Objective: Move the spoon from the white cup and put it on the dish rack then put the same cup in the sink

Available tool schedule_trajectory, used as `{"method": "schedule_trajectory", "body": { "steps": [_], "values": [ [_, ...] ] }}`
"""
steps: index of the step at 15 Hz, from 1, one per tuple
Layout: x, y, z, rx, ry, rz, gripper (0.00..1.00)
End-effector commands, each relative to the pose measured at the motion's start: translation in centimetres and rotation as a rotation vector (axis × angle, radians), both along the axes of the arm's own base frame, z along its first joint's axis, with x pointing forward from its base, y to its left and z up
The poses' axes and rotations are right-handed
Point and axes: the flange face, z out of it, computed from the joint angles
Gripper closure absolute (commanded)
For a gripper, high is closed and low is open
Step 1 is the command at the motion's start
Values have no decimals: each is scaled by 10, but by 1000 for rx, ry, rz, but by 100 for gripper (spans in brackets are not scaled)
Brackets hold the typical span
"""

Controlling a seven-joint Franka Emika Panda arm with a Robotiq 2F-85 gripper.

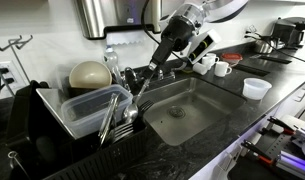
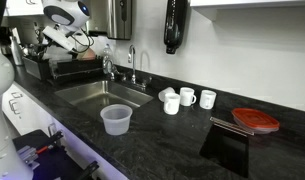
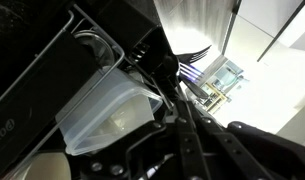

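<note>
Robot arm over the black dish rack (image 1: 27, 112), left of the sink (image 1: 197, 100). Its fingers (image 1: 150, 78) are fully closed - the spoon can be made out. Three white cups (image 2: 188, 97) stand on the dark surface (image 2: 172, 140).

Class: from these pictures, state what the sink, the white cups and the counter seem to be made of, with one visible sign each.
Sink: brushed stainless steel, with a grey metallic sheen.
White cups: probably glazed ceramic, glossy white.
Counter: likely polished stone, dark and speckled.
</note>
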Motion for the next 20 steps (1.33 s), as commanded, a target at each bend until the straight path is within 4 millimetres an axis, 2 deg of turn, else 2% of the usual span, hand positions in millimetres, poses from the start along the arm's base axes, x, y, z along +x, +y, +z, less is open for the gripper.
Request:
{"method": "schedule_trajectory", "body": {
  "steps": [1,9,16,20],
  "values": [
    [11,10,-7,11,-7,0,99],
    [8,29,-34,-13,31,29,99],
    [7,38,-38,-34,5,36,99],
    [8,42,-47,-51,2,49,99]
  ]
}}
